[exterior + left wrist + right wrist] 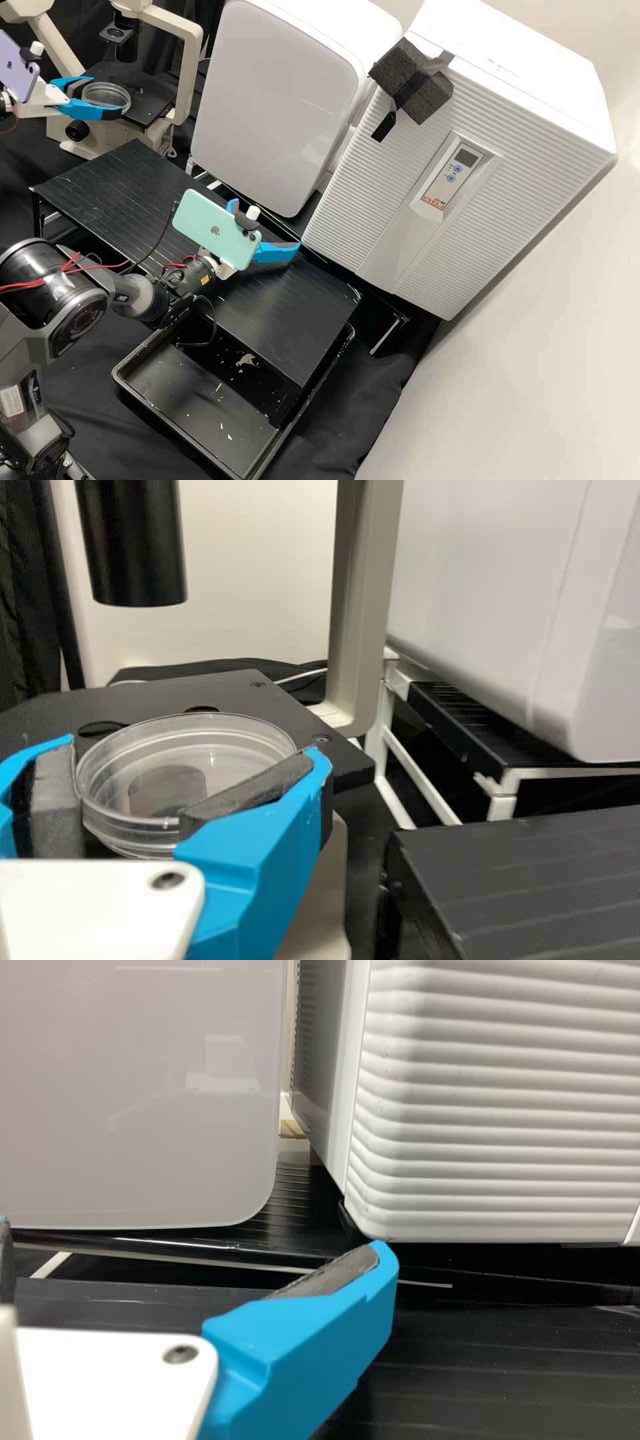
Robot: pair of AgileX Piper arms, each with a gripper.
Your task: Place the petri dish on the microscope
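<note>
A black tray (213,407) lies nearest, partly beneath the black surface (287,320). Over that surface, the right gripper (267,223) has its fingers spread wide and empty. At far left, the left gripper (107,97) has its fingers parted just enough to clasp a petri dish (110,88) (clear, round, shallow) at the microscope stage (152,109); whether dish and stage touch, I cannot tell.
</note>
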